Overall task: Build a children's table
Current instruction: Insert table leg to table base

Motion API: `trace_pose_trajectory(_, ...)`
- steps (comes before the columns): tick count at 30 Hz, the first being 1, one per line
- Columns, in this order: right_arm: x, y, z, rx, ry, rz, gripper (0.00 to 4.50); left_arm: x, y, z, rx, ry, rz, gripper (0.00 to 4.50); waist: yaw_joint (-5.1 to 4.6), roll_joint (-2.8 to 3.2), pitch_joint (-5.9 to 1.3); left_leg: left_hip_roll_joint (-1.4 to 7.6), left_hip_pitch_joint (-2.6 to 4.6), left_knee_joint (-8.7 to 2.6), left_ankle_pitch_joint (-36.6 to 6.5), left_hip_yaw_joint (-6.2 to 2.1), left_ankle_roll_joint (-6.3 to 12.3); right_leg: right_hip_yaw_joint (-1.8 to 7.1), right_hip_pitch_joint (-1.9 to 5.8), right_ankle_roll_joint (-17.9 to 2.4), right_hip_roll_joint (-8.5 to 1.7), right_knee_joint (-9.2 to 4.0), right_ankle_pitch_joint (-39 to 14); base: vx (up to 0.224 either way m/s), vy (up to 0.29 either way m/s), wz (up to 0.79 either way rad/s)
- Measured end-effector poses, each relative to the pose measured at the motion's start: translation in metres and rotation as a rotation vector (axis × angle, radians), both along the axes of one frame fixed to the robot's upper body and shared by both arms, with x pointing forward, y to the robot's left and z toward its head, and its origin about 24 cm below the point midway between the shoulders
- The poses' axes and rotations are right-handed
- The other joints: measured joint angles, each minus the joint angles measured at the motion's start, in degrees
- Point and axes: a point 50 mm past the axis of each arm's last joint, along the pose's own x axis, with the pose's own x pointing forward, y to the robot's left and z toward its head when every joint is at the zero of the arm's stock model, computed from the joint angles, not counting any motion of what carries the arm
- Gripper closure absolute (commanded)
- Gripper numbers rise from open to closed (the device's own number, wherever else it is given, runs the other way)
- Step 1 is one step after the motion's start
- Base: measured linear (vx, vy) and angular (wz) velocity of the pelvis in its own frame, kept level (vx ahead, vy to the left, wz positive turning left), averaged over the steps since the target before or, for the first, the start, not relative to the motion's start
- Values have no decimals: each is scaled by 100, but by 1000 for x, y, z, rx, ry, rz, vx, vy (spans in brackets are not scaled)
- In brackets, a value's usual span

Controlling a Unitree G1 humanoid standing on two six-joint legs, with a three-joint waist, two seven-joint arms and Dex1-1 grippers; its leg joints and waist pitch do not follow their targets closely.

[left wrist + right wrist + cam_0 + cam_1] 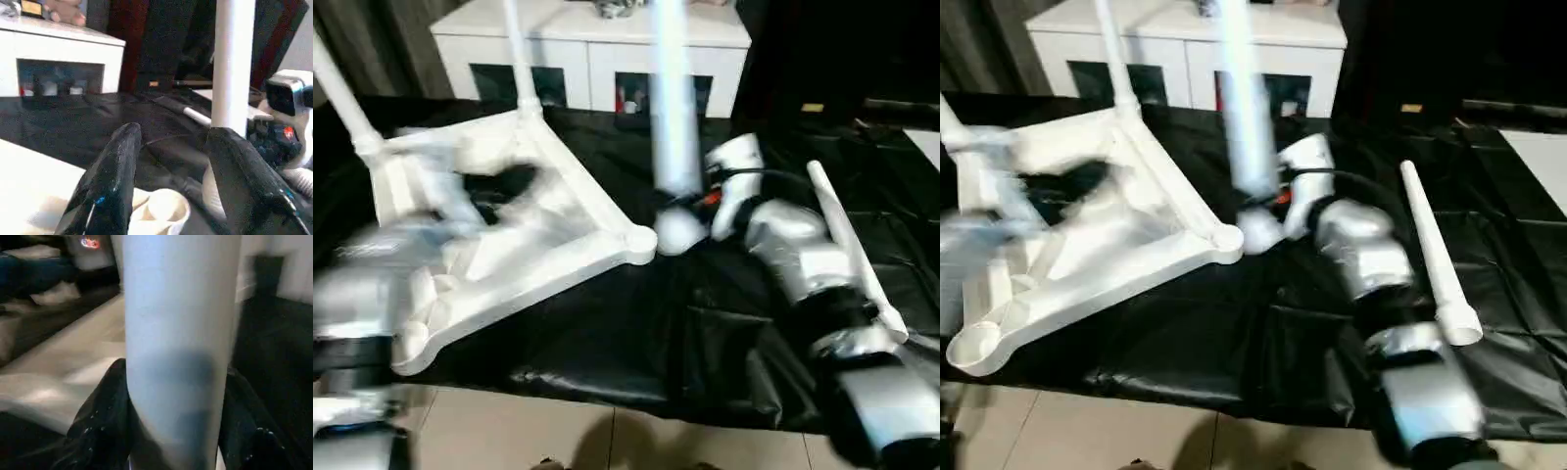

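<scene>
The white table top (558, 235) lies underside up and tilted on the black work table. Two legs stand in its far corners, one (340, 98) at the left and one (519, 59) at the back. A third leg (674, 108) stands upright with my right gripper (176, 372) shut on its lower part. Its rounded lower end (680, 231) is just beside the near right corner socket (641, 245). The fourth leg (847, 245) lies loose on the black cover beside my right forearm. My left gripper (173, 134) hovers open over the top's ribbed underside, with nothing between its fingers.
A white cabinet with glass doors (592, 59) stands behind the work table. The black cover (705, 333) wrinkles toward the front edge, with pale floor tiles (509, 431) below it.
</scene>
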Motion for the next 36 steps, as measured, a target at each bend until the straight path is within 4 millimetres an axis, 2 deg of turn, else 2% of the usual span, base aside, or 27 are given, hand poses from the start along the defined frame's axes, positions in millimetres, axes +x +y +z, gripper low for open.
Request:
trace_pose_trajectory(1,-4,-1,-2,30,47,41,266,1,-12,4,-20,9,-37,164,36,-1,-1,0,0,0,0,0,0,0,1,0,0,1,0,0,0,0)
trace_pose_trajectory(4,-12,2,-3,78,114,99,266,-1,-33,14,-42,8,-122,147,43,-1,0,-2,4,-1,0,1,-1,4,0,1,0,4,0,0,0,0)
trace_pose_trajectory(6,-16,3,0,96,127,125,266,-2,-44,16,-72,25,-159,117,45,-1,-1,-3,7,-1,1,1,-1,5,0,2,0,5,-1,0,0,0)
trace_pose_trajectory(10,-22,6,9,118,136,170,266,-2,-60,14,-84,62,-217,88,28,-1,-1,-3,7,-3,1,0,-2,4,-2,5,1,4,-2,0,0,0)
trace_pose_trajectory(16,-27,5,17,117,133,203,266,3,-65,9,-61,103,-193,45,43,0,-1,-4,4,-6,1,-1,-2,4,-1,7,1,-6,-3,0,0,0)
trace_pose_trajectory(20,-35,2,12,107,161,226,266,4,-68,8,-75,112,-199,1,54,0,-1,-6,-8,-10,0,-2,-1,3,-2,6,0,-22,-2,0,0,0)
trace_pose_trajectory(28,-43,9,19,92,139,322,266,-9,-76,21,-232,83,-410,0,53,0,-1,-6,-9,-28,1,-2,-1,-3,-2,5,0,-35,-1,0,0,0)
trace_pose_trajectory(30,-46,9,19,84,142,332,266,-11,-75,21,-227,88,-424,36,52,0,-1,-6,-9,-28,1,-2,-2,-3,-1,5,0,-38,-1,0,0,0)
trace_pose_trajectory(32,-47,9,17,80,146,341,266,-11,-73,20,-219,102,-428,39,51,0,-1,-6,-8,-28,1,-2,-1,-2,0,6,0,-40,-1,0,0,0)
trace_pose_trajectory(36,-49,9,16,64,152,357,266,-12,-71,19,-218,132,-441,81,51,0,-1,-6,-9,-29,1,-2,-2,-3,0,6,0,-43,-1,0,0,0)
